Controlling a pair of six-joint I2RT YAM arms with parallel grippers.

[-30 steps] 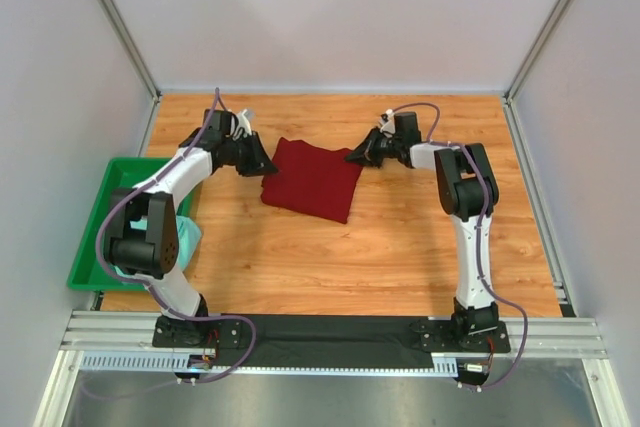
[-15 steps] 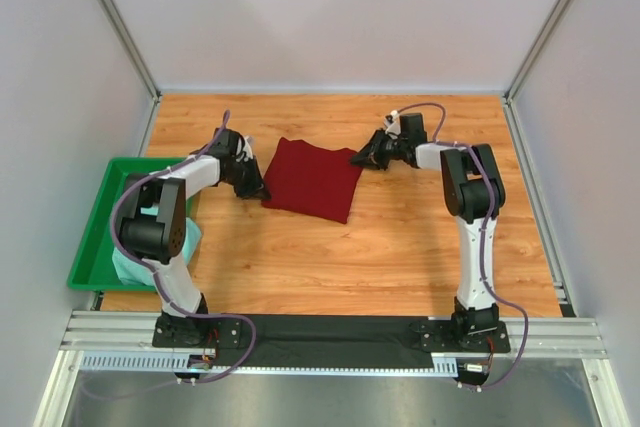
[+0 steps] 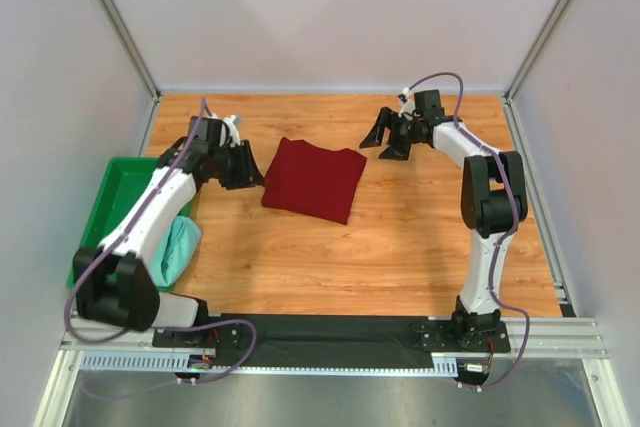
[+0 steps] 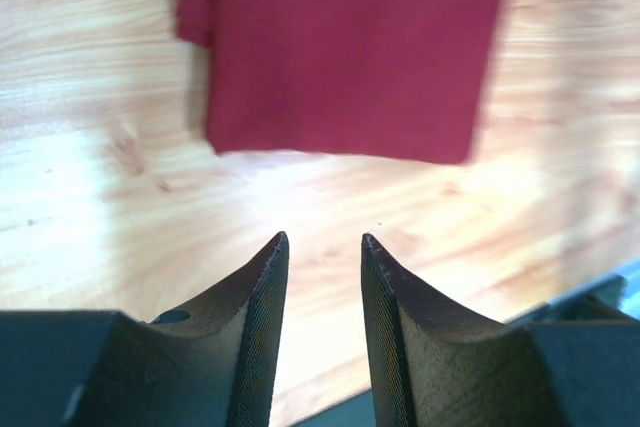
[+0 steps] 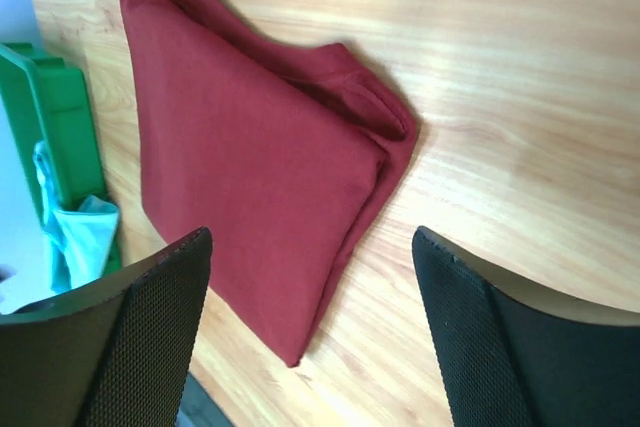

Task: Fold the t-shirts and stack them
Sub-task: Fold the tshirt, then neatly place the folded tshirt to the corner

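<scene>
Maroon t-shirt (image 3: 312, 179) folded into a rough square, flat on the wooden table (image 3: 400, 237), to the right of the green tray (image 3: 100, 209). Mint t-shirt (image 3: 178, 247) bunched at the tray's near right corner, spilling over its rim. Left gripper (image 4: 324, 239) between tray and maroon shirt, near the cloth's edge without touching, jaws a narrow gap apart, gripping nothing. Right gripper (image 5: 311, 234) farthest from the tray, beyond the maroon shirt, jaws wide apart, empty.
</scene>
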